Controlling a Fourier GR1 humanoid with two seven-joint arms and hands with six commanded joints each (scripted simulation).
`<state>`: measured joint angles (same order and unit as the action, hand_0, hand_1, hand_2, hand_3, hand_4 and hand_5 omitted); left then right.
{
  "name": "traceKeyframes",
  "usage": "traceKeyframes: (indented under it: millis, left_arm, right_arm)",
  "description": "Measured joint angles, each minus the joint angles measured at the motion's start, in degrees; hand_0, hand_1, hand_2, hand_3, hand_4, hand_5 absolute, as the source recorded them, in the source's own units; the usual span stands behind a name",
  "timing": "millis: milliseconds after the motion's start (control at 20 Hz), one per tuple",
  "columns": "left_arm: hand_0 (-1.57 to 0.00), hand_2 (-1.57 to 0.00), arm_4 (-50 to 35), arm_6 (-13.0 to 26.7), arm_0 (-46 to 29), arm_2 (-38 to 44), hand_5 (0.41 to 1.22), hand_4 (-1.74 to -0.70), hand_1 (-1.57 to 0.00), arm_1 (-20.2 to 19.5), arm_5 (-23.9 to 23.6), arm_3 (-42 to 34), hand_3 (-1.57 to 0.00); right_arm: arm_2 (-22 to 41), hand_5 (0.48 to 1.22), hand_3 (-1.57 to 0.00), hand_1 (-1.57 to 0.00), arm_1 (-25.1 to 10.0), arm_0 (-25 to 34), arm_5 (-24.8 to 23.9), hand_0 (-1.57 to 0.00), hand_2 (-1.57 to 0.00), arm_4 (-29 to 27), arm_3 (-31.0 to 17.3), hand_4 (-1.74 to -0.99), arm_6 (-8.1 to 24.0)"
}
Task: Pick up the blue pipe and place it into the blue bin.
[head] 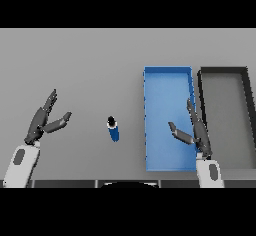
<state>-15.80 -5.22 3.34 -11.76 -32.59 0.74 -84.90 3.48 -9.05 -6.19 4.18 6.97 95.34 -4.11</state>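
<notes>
Take the blue bin [167,80] as your reference: the blue pipe [114,129] lies on the grey table [80,60] to the bin's left, apart from its left wall, level with the bin's lower half, with a dark end pointing away from you and nothing touching it. Your right hand [196,130] hangs over the bin's right side, near the wall it shares a gap with the dark grey bin [246,105], fingers straight and thumb spread wide, holding nothing. Your left hand [44,120] sits well to the left of the pipe, farther still from the bin, also spread wide and empty. Judging from this, the pick has not begun, and the risks lie ahead of you. The pipe looks round and short, so a glancing touch from one finger may roll it or spin it out of the grasp before you close. If you reach with the right hand, it must cross the bin's left wall, and a low wrist could catch that rim and shove the bin. On release, aim well inside the blue bin; the dark grey bin stands just beside it, and a drop too far right could land there instead. No brand, label or writing can be read on anything here.
</notes>
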Motion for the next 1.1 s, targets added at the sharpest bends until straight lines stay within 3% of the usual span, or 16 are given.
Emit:
traceKeyframes:
  millis: [250,300,400,550,850,1100]
  left_arm:
    - [0.0,0.0,0.9,-2.1,-1.1,-2.1,0.598,-1.16,0.0,-2.3,4.6,-1.5,0.0]
    - [0.0,0.0,0.4,-3.1,-1.6,-2.7,0.592,-1.17,0.0,-3.3,7.1,-2.3,0.0]
    - [0.0,0.0,0.1,-0.6,-2.3,-5.3,0.573,-1.19,0.0,-3.9,10.1,-4.8,0.0]
    - [0.0,0.0,0.5,1.6,-3.3,-8.1,0.532,-1.19,0.0,-4.7,12.0,-8.8,0.0]
    - [0.0,0.0,4.7,4.9,-1.3,-14.9,0.488,-1.21,0.0,0.4,13.1,-9.5,0.0]
    - [0.0,0.0,10.3,2.5,-0.3,-18.1,0.495,-1.22,0.0,6.1,10.0,-6.5,0.0]
  right_arm:
    - [1.2,0.594,0.0,0.0,-0.2,-1.0,0.3,0.0,0.0,0.9,2.1,-1.227,1.8]
    - [1.5,0.596,0.0,0.0,-0.1,-1.4,0.4,0.0,0.0,1.1,2.2,-1.226,0.8]
    - [1.5,0.604,0.0,0.0,-0.5,-0.2,0.5,0.0,0.0,1.5,1.2,-1.232,1.3]
    - [2.0,0.626,0.0,0.0,0.0,-0.9,1.1,0.0,0.0,1.3,0.5,-1.254,-0.7]
    - [1.6,0.651,0.0,0.0,-0.2,-0.3,1.6,0.0,0.0,0.5,1.0,-1.296,0.2]
    - [1.7,0.652,0.0,0.0,0.1,-0.6,1.4,0.0,0.0,0.4,1.9,-1.305,0.1]
